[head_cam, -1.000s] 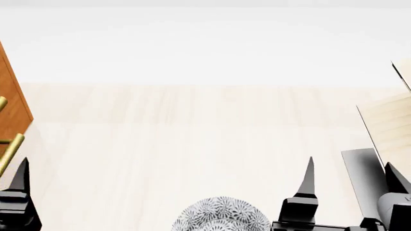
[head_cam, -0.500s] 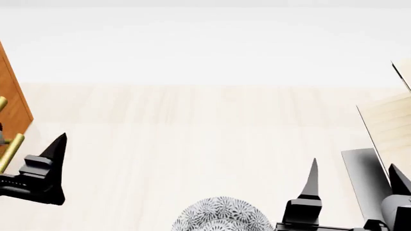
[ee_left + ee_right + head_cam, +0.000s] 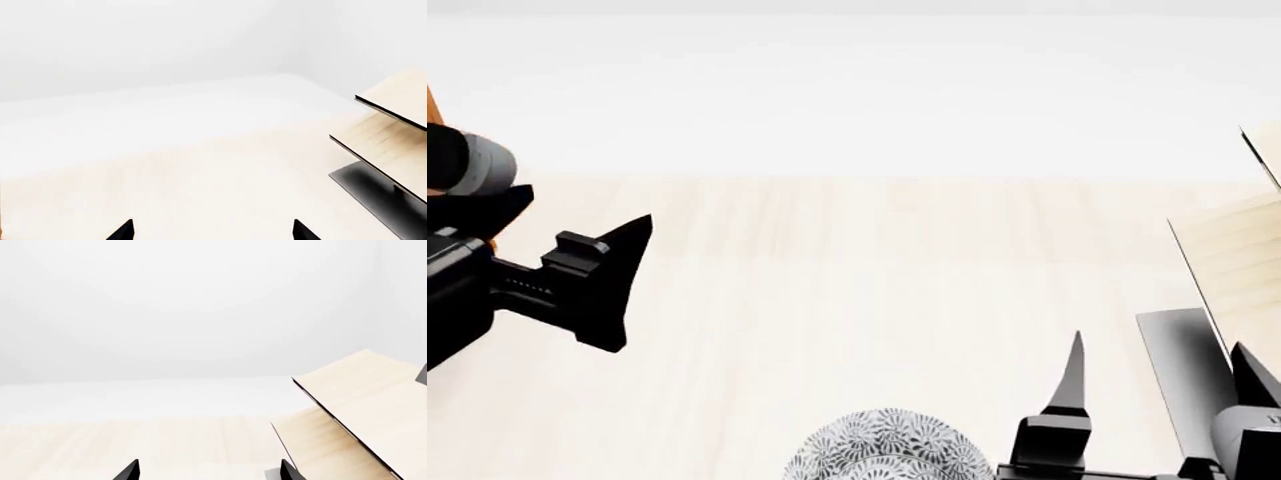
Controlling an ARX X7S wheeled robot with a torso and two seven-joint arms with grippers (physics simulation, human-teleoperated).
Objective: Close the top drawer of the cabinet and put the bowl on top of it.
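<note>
Head view shows the left gripper (image 3: pixel 607 285) up by the left edge, over the pale tabletop (image 3: pixel 868 280); its fingers (image 3: pixel 614 270) point to the right, away from the cabinet (image 3: pixel 431 100); only a thin orange strip of cabinet shows at that edge, so the top drawer is hidden & I can't tell how far out it is. Left wrist view shows 2 dark tips set wide, nothing btwn them. Right gripper (image 3: pixel 1161 375) sits low at the right; its fingers are spread wide too, w/ nothing held. Bowl (image 3: pixel 885 447) sits on the tabletop at the near edge, just beside the right gripper, half cut off. Pale wood rack (image 3: pixel 1234 260) on its black base stands at the far right.

Step in hand, I think: get the left arm to the drawer & push it shut. To do it well: turn the wrist so the fingers face the drawer front; bring them close together first, so they make 1 flat pad; press near the middle of the front, not on the handle; push straight & slow so it doesn't jam; stop when it's flush. Keep the right arm off the bowl till then.
</note>
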